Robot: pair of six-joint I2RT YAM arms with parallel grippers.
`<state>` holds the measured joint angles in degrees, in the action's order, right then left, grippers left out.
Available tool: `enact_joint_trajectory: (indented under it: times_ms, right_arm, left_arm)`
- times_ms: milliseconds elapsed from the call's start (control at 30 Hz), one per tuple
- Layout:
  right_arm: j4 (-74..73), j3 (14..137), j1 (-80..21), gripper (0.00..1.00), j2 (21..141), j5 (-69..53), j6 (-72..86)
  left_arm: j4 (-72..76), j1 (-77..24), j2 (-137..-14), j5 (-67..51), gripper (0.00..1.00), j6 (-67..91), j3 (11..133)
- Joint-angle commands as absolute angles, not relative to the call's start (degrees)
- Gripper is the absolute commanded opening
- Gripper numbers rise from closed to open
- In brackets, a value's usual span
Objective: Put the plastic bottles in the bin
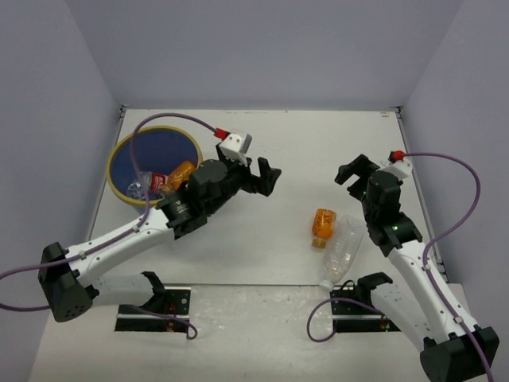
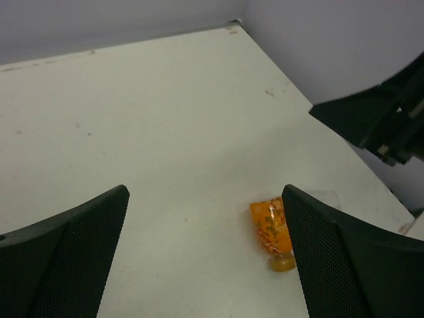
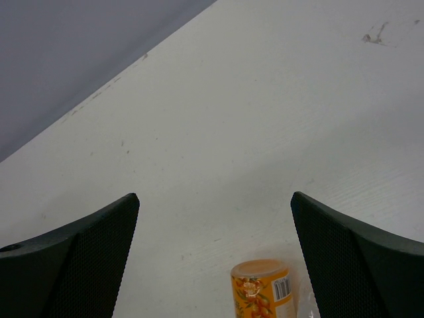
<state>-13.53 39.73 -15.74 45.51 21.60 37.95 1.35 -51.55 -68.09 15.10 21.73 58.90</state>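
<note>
Left jaws and right jaws are spread wide, empty. The orange bottle (image 1: 323, 224), at seven o'clock of the right jaws, is best straddled across its middle.

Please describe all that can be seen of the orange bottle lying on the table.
The orange bottle is short and stubby, plastic as it looks, its orange label printed with fruit and a barcode. It lies on its side on the white table, flat base to the far side, pale cap toward the near edge. A larger clear bottle lies close beside it, perhaps touching. Nothing holds it.
</note>
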Motion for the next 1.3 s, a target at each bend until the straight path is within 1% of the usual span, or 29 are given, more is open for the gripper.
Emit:
enact_joint_trajectory:
  times_ms: [0,200,300,400,567,833,867,933,967,1033,1100,1233,1267]
  right_arm:
    - [-13.62,38.44,-15.03,0.99,43.54,23.42,41.19]
    - [-13.65,37.07,-14.88,0.99,40.57,26.44,42.34]
    - [-13.71,36.58,-14.84,0.99,39.80,27.25,42.84]
    - [-13.78,36.20,-14.76,0.99,39.92,27.32,42.98]
    - [-13.71,36.33,-14.68,0.99,40.54,27.25,42.86]
    - [-13.71,35.93,-14.68,0.99,39.73,26.88,42.70]
    - [-13.71,35.87,-14.68,0.99,39.45,26.82,42.64]
    - [-13.71,35.72,-14.68,0.99,39.00,26.66,42.71]
    - [-13.69,35.60,-14.68,0.99,38.91,26.69,42.71]
    - [-13.68,35.65,-14.68,0.99,38.79,26.63,42.60]
    - [-13.78,35.67,-14.68,0.99,38.65,26.63,42.45]
    - [-13.71,35.60,-14.61,0.99,38.50,26.50,42.63]
    - [-13.73,35.60,-14.68,0.99,38.50,26.28,42.61]
  left_arm:
    - [15.84,-54.67,-76.35,8.99,1.00,23.88,56.30]
    - [22.99,-56.51,-92.73,2.76,1.00,27.96,60.30]
    - [26.78,-57.16,-98.02,-2.21,1.00,31.00,62.35]
    - [27.67,-58.03,-104.97,-4.07,1.00,32.89,64.99]
    - [31.93,-59.26,-112.65,-9.63,1.00,35.91,68.51]
    - [24.68,-61.36,-121.79,-3.03,0.99,36.80,75.45]
    - [24.00,-61.42,-122.36,-2.24,0.95,37.03,75.90]
    - [21.75,-61.52,-123.18,-1.38,0.79,38.40,77.30]
    - [20.72,-61.52,-123.38,-0.88,0.72,38.91,78.08]
    - [18.78,-61.97,-123.85,-0.32,0.61,38.61,79.56]
    - [16.78,-63.14,-124.16,4.55,0.53,37.79,80.44]
    - [13.40,-63.81,-124.34,7.44,0.25,36.55,80.97]
    - [12.69,-63.79,-123.66,8.24,0.17,36.45,80.66]
